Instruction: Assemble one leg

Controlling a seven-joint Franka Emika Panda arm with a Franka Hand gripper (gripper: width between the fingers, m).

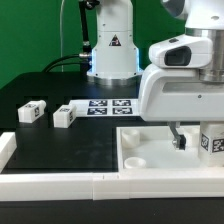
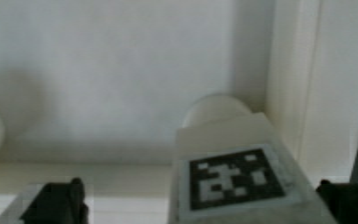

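Observation:
A leg (image 2: 229, 165), a stubby white block with a black-and-white tag, stands in the white panel (image 1: 150, 142) at the exterior view's right, and it also shows there (image 1: 212, 141). My gripper (image 1: 193, 140) hangs over the panel, low beside this leg. In the wrist view the gripper (image 2: 208, 205) is open: the leg lies between the dark fingertips (image 2: 59, 204) with gaps on both sides, nearer one finger. Two more legs (image 1: 32, 112) (image 1: 64, 116) lie on the black table at the exterior view's left.
The marker board (image 1: 108, 105) lies flat at the middle back. The robot base (image 1: 112, 50) stands behind it. A white rim (image 1: 50, 185) runs along the table's front and left edges. The panel has raised rims (image 2: 297, 70) and a round hole (image 1: 137, 159).

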